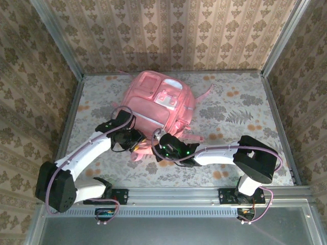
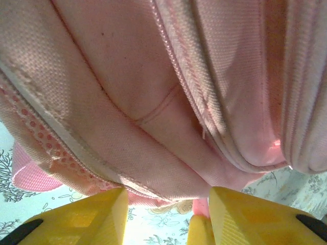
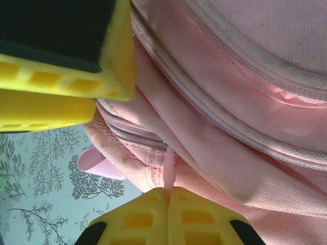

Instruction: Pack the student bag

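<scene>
The table has a pale cover with a print of leaves and flowers. A pink bag lies on it, from the far edge towards the middle.

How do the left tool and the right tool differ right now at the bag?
The left tool stands open with nothing pinched; the right tool is shut on a thin pink strip of the student bag. Both have yellow fingers and sit at the bag's near edge.

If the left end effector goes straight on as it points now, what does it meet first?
The student bag: its pink fabric lies directly ahead of the open left end effector, apparently close.
</scene>
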`<move>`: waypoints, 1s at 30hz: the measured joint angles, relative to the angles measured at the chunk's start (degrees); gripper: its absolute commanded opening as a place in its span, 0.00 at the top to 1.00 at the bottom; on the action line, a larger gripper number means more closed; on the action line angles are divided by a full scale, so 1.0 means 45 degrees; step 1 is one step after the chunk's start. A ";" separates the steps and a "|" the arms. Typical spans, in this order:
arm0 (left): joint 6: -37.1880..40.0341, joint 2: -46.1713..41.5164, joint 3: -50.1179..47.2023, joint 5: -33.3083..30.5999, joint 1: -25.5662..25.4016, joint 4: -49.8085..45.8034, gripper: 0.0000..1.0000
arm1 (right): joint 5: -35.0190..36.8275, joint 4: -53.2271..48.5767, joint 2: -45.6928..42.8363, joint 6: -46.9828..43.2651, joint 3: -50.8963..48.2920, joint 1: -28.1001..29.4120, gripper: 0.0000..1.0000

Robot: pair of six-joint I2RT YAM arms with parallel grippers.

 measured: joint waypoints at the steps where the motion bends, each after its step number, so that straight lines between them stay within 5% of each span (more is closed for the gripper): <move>1: -0.0058 0.0107 0.0000 -0.0029 -0.0005 0.0029 0.56 | 0.0005 0.0000 0.0000 -0.0005 0.0000 0.0015 1.00; 8: -0.0189 0.1214 0.0049 -0.0243 0.0000 0.0413 0.65 | 0.0044 0.0000 0.0000 -0.0010 0.0000 0.0151 1.00; 14: -0.0282 0.1817 0.0345 -0.0432 0.0024 0.0563 1.00 | 0.0170 0.0005 0.0019 -0.0019 0.0000 0.0228 1.00; 30: -0.0117 0.0049 0.0646 -0.0831 0.0724 0.0029 1.00 | 0.1326 0.0651 -0.0015 -0.0364 -0.0631 0.0253 1.00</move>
